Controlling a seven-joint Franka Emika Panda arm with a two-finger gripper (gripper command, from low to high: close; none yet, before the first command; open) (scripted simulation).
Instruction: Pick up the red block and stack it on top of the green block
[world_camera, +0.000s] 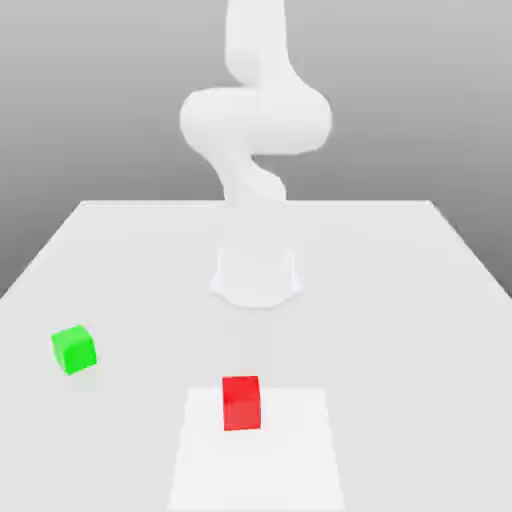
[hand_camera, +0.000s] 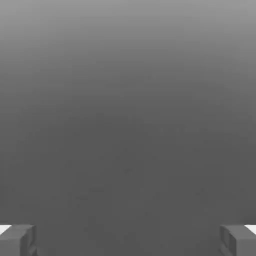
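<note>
From my end of the link, I had the white arm (world_camera: 256, 120) standing up from the far part of the pale worktop (world_camera: 400, 300), its base (world_camera: 256, 278) near the middle between the exterior view's left and right. The claw (hand_camera: 128, 242) was released, its two fingertips (hand_camera: 245, 242) spread well apart in the hand view, with nothing between them (just a plain grey backdrop, darker in one part and paler in another).

The red block (world_camera: 241, 404) sat on the brighter white patch (world_camera: 285, 460) of the worktop, at the patch's far edge and a little toward the exterior view's left from its middle. One face of it was turned almost squarely to the camera.

The green block (world_camera: 74, 350) rested directly on the worktop, well apart from the red one, over toward the exterior view's left and somewhat farther from the camera. It was turned at an angle (I could make out more than one of its faces). The two blocks were not touching, and neither was stacked on anything.
</note>
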